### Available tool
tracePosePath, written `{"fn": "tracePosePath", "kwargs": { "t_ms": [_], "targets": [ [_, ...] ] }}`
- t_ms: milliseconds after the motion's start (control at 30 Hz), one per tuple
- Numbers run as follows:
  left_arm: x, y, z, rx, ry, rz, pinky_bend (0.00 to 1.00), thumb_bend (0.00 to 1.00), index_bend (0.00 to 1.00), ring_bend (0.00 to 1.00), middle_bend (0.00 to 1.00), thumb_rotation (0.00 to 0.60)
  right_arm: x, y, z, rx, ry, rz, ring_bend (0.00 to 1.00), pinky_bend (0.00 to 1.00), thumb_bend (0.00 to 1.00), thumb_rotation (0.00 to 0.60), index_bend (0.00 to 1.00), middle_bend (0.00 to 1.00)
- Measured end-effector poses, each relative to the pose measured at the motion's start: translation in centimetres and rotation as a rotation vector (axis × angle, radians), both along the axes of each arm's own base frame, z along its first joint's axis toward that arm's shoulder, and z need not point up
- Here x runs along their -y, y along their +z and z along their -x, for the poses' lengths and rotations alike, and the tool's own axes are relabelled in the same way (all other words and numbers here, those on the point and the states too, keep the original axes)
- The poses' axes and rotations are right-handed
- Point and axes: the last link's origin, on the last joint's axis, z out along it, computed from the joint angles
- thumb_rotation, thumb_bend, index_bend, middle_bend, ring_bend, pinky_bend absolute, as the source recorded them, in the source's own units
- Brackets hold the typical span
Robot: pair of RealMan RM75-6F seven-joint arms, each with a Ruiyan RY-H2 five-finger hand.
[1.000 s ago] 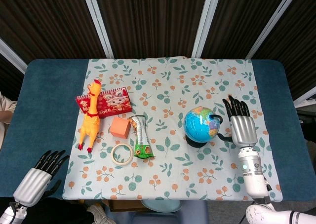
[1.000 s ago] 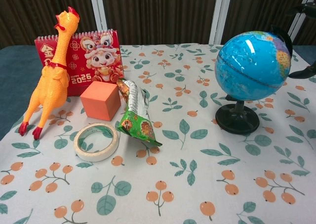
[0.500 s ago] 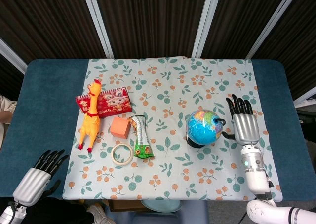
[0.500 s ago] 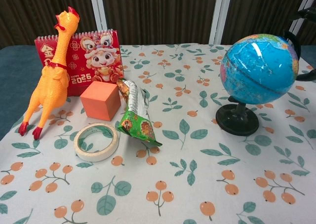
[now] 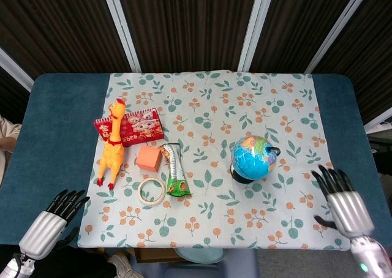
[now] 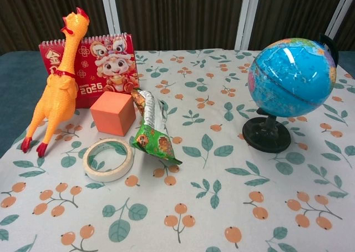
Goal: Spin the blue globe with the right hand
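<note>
At the cloth's three o'clock side, the blue globe (image 5: 253, 157) is standing upright on its black base (image 6: 267, 135); likely light, smooth, tippable, best brushed along its side. Right hand (image 5: 343, 201) is hovering at five o'clock, released, fingers spread; left hand (image 5: 54, 223) likewise empty.

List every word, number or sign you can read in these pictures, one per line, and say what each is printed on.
"2026": on the red desk calendar, in gold beside the cartoon figure.
A large gold Chinese character at the calendar's left edge: partly hidden by the rubber chicken, unreadable.
Print on the green snack packet: too small to read.
Labels on the blue globe: too blurred to read.
</note>
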Motion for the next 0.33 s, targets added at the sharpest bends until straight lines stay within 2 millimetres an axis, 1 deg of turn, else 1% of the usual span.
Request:
{"fn": "tracePosePath", "kwargs": {
  "t_ms": [67, 100, 167, 333],
  "targets": [
    [0.1, 0.1, -0.1, 0.001, -0.008, -0.012, 0.00, 0.46, 0.00, 0.00, 0.00, 0.600, -2.7, 1.1, 1.7, 0.008, -0.065, 0.011, 0.00, 0.00, 0.05, 0.600, 0.00, 0.00],
    [0.2, 0.1, -0.1, 0.000, -0.012, -0.016, 0.00, 0.46, 0.00, 0.00, 0.00, 0.600, -3.3, 1.4, 2.1, 0.014, -0.072, 0.020, 0.00, 0.00, 0.05, 0.600, 0.00, 0.00],
    [0.2, -0.1, -0.1, -0.003, -0.015, -0.018, 0.00, 0.46, 0.00, 0.00, 0.00, 0.600, -3.9, 1.8, 2.3, 0.024, -0.055, 0.044, 0.00, 0.00, 0.05, 0.600, 0.00, 0.00],
    [0.2, -0.3, 0.0, -0.020, -0.007, -0.018, 0.00, 0.46, 0.00, 0.00, 0.00, 0.600, -5.6, 2.8, 2.1, 0.018, 0.013, 0.127, 0.00, 0.00, 0.05, 0.600, 0.00, 0.00]
  ]
}}
